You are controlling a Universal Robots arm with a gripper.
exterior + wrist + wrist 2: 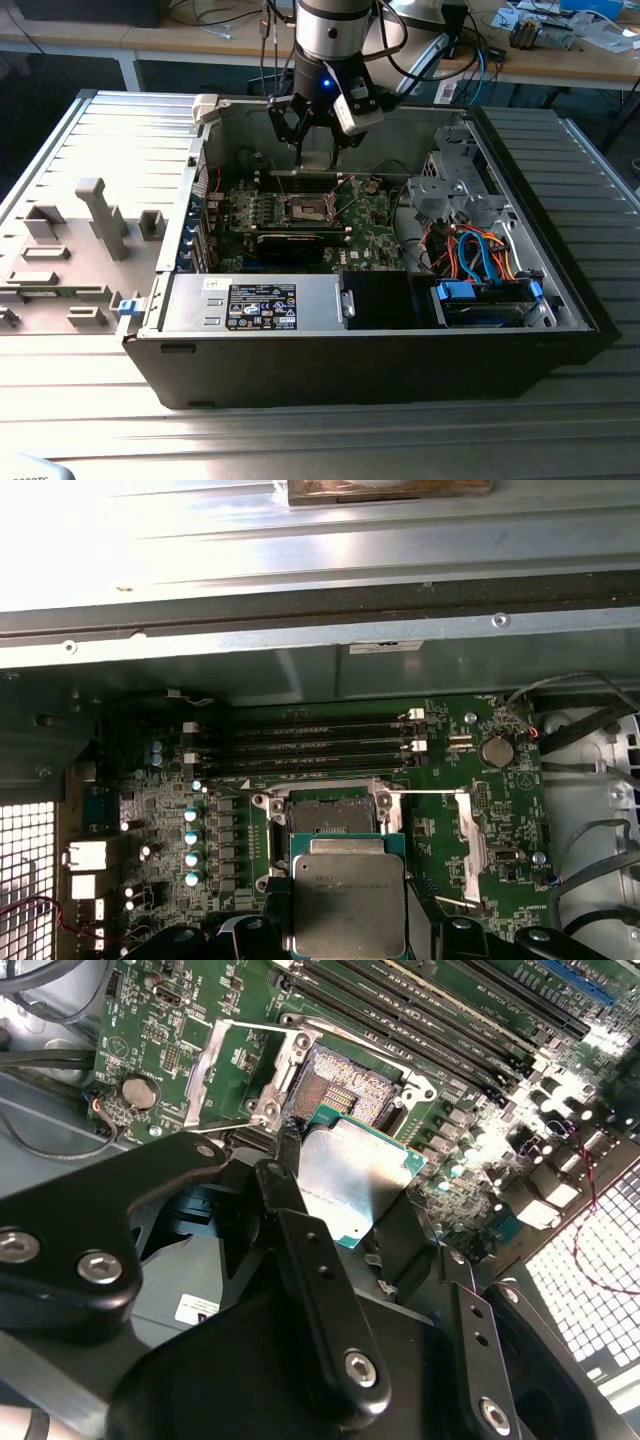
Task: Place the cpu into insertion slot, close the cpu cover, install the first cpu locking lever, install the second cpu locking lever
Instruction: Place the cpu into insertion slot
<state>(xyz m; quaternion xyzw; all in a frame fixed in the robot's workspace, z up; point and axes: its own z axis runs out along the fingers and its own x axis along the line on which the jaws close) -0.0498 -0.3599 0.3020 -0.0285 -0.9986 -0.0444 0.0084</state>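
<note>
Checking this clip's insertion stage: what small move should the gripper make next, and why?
Probably ease the cpu down toward the insertion slot: the gripper holds it clear above the board, the socket lies bare, and the cpu cover is flipped open beside it.

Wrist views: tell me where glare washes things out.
Second wrist view: a bright reflection streaks the cpu top, and the motherboard blows out at one edge. First wrist view: the table top is washed white; the cpu reads evenly.
</note>
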